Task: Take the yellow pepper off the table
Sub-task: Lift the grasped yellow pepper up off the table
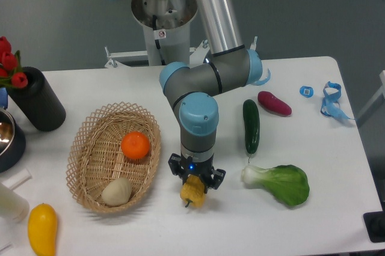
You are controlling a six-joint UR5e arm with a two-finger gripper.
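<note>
Apparently the end effector [194, 185] is clamped around the yellow pepper [192, 194] beside the basket [84, 148], so only lifting it off the counter [240, 220] remains.

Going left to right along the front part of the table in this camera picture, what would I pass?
Smooth yellow fruit → wicker basket → yellow pepper under the claw → bok choy.

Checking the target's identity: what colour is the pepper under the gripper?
Yellow-orange, a ridged yellow pepper between the gripper fingers; it shows in the fixed camera view.
</note>
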